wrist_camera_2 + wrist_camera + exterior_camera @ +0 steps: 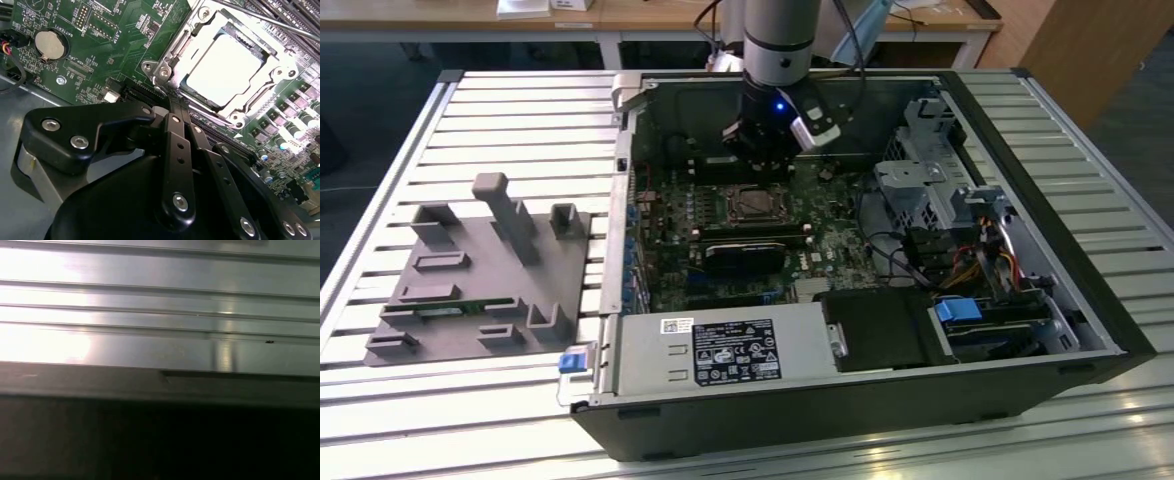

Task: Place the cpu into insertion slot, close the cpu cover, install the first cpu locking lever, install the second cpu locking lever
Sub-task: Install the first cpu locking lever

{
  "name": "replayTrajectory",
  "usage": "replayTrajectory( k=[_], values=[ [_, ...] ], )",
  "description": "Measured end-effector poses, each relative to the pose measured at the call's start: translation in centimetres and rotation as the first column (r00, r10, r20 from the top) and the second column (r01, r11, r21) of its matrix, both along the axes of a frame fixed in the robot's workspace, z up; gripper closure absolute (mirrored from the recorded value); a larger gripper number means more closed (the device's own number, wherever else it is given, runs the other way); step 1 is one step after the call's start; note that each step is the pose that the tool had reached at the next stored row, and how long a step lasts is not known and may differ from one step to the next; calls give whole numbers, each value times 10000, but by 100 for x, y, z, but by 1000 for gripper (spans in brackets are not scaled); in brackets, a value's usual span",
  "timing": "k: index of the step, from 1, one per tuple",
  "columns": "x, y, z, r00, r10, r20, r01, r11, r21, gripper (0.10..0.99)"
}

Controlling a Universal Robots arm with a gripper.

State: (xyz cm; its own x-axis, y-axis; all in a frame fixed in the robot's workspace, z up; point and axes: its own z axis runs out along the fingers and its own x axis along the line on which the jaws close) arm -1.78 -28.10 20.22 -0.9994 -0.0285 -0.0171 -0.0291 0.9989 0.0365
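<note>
In the exterior view my gripper hangs inside the open computer case, just behind the insertion slot on the green motherboard. In the second wrist view the cpu lies in the slot, its bright silver top showing through the cut-out of the cpu cover, which lies flat over it. A thin metal locking lever runs past the far side of the socket. The black gripper is shut, its tips close to the socket's near corner. I cannot tell whether they touch anything.
The case stands on a slatted aluminium table. A grey holder fixture sits on the exterior view's left. Inside are a drive cage, cables and a power supply. A coin battery is on the board.
</note>
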Motion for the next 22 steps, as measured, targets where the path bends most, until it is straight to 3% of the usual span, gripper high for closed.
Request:
replayTrajectory(
  k=[22],
  values=[
    [0,0,54,10000,0,-4,0,10000,0,980]
  ],
)
